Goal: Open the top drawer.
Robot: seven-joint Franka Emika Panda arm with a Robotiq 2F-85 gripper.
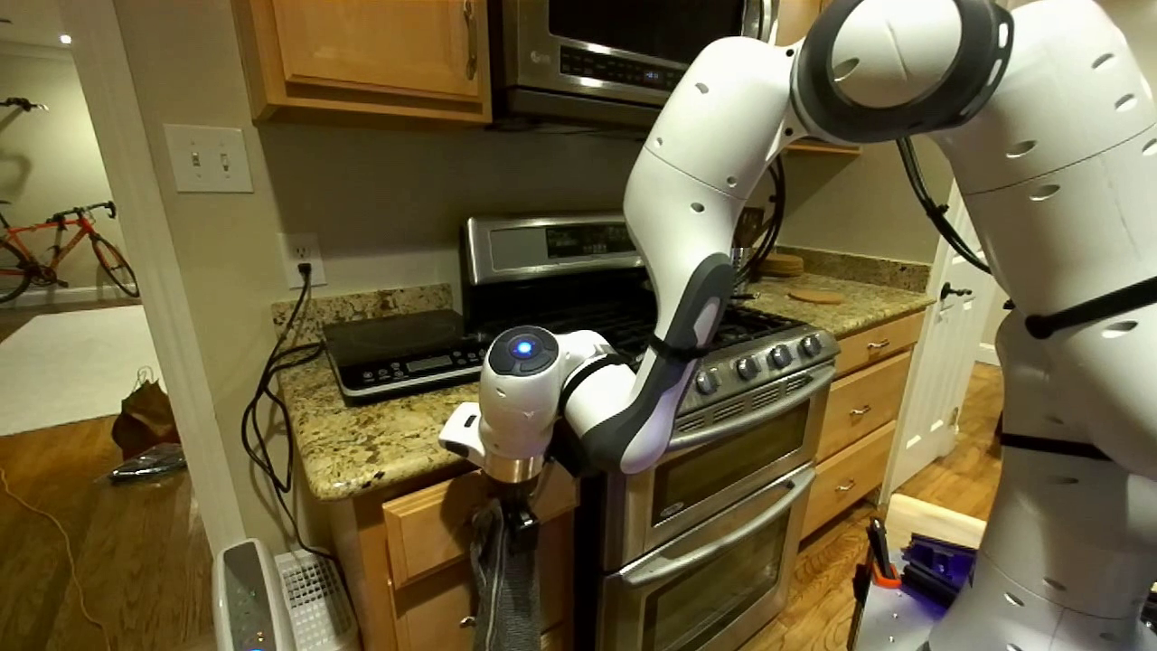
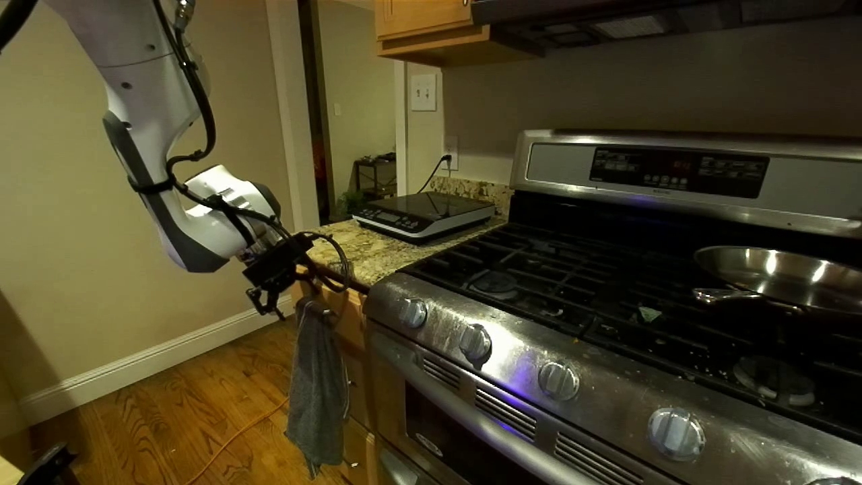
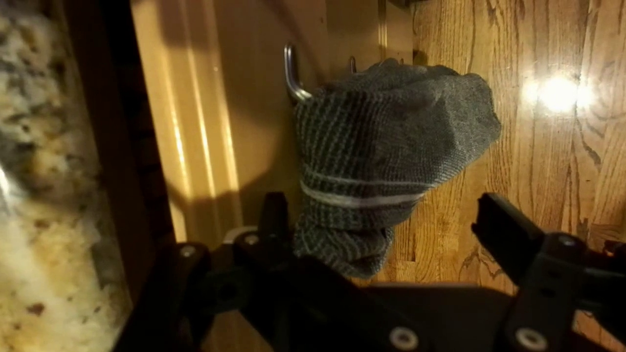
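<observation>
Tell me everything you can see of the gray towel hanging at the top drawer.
The gray towel looks like woven fabric, ribbed in part, with pale stripes running lengthwise toward one side. It is draped, bunched and creased, over the metal handle of the top drawer, hiding part of it. Below, it hangs slack, its uneven lower end free. In the wrist view the open fingers appear on either side of it; whether they touch it, I cannot tell.

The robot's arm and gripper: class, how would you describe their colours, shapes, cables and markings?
The arm is glossy white and rounded, with dark grey trim and black straps. Black cables run along its outside. A round dark pad near its end glows blue in the middle. The gripper is black and angular, with jointed, blocky fingers and silver screw heads.
</observation>
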